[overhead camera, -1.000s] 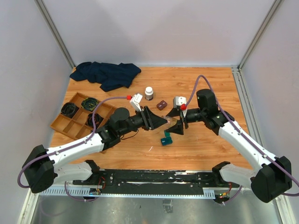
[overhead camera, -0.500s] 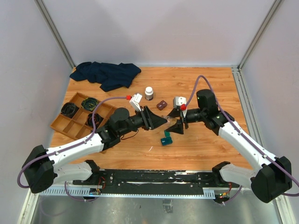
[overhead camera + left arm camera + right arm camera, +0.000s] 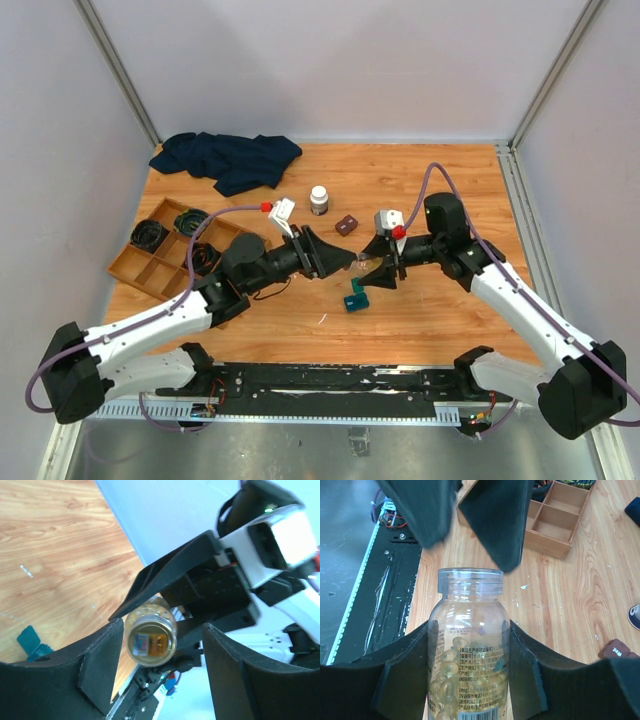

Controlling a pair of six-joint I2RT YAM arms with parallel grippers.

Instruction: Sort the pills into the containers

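The left arm (image 3: 160,320) and right arm (image 3: 520,305) have white link shells, black joints and a trailing purple cable (image 3: 215,215) each. The left end effector (image 3: 348,260) and right end effector (image 3: 375,263) are black and wedge-fingered, with a white camera block (image 3: 386,220) behind each.

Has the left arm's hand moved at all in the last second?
Yes, a little. The left gripper has drawn back leftward: its white camera block now sits farther left of the standing white-capped bottle.
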